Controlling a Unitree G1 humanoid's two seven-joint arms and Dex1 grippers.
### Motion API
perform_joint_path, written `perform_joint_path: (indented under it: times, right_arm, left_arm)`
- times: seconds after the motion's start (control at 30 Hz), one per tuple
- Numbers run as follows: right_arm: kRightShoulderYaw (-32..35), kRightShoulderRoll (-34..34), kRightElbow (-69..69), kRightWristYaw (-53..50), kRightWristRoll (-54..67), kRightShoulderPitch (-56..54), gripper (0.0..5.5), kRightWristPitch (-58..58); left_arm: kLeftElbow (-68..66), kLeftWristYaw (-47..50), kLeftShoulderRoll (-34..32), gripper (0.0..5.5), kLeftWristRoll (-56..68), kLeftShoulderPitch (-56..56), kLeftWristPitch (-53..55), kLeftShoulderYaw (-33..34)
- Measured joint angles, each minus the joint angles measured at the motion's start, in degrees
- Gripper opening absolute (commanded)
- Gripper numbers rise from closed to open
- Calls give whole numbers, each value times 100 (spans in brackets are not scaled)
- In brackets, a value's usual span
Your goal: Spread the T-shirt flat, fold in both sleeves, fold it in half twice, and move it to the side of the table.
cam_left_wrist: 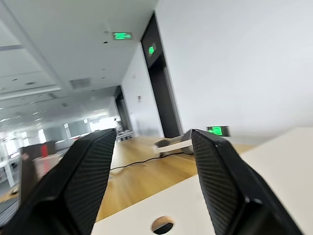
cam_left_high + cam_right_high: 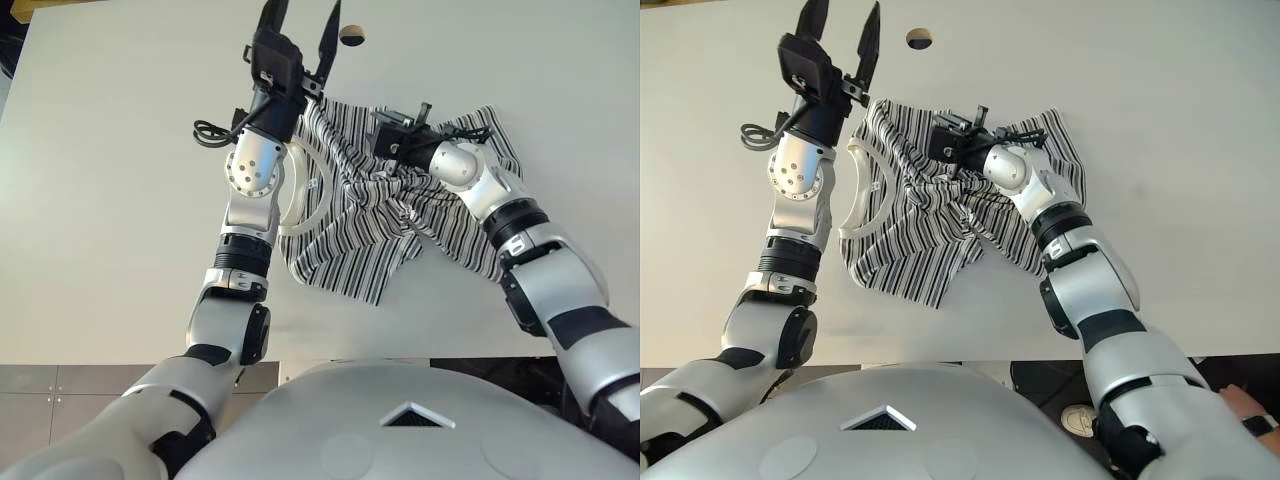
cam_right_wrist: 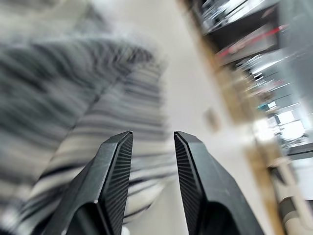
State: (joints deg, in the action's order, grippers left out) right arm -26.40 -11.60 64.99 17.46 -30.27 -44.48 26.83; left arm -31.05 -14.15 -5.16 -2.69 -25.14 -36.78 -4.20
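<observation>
T-shirt (image 2: 350, 230): striped, crumpled on counter (image 2: 120, 150), directly under R jaws, just beside L jaws. L jaws: half open, empty, raised off counter; counter hole (image 2: 351, 36) just beyond tips. R jaws: parted, gripping nothing.

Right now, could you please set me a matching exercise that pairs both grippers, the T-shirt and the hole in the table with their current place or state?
Things:
1. left gripper
2. right gripper
3. T-shirt
4. round hole

Places or states:
A. crumpled, not yet spread flat
B. open, close over striped cloth
C. in the table, beyond the T-shirt
D. open, raised, holding nothing

Pairs: 1-D, 2-B, 3-A, 4-C.
</observation>
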Motion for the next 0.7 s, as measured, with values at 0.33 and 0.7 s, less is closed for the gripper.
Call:
perform_joint_path:
  times: [0.33,0.7]
  right_arm:
    - [-19,-856,1182,-2,-211,-850,154,-1182]
    - [947,-1576,1067,-359,462,-885,154,-439]
  left_arm:
    - [-116,83,-391,281,-1229,214,-633,-789]
    - [-587,159,-766,281,-3263,286,-203,-2345]
